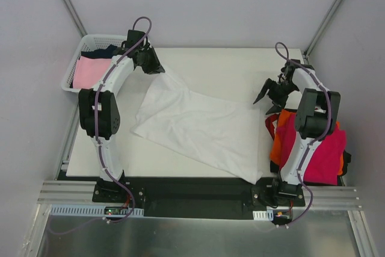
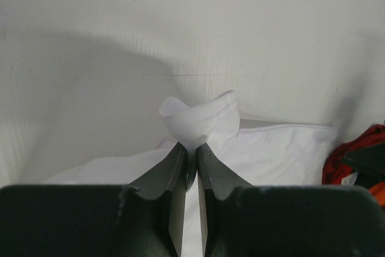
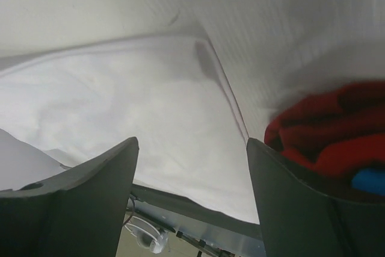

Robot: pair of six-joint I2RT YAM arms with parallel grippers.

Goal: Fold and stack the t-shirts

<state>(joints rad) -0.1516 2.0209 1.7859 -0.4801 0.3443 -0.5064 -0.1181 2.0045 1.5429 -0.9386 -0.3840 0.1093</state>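
At the table's [image 1: 240,67] back left, the left gripper [image 1: 159,69] pinches the white t-shirt [image 1: 198,126].

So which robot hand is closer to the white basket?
Left. The left gripper sits beside the basket, pinching the white t-shirt; the right gripper hangs open across the table, by the shirt stack.

The right arm [image 1: 313,115] is covering the middle of the stack [image 1: 328,151] right of the white shirt [image 1: 198,126]. The left arm [image 1: 114,79] is hiding that shirt's far corner and part of the dark cloth [image 1: 108,52] in the basket [image 1: 68,76] left of it. In the right wrist view, a blue patch [image 3: 368,182] right of the shirt is blurring beyond naming, and the edge is cutting off the red cloth [image 3: 325,130].
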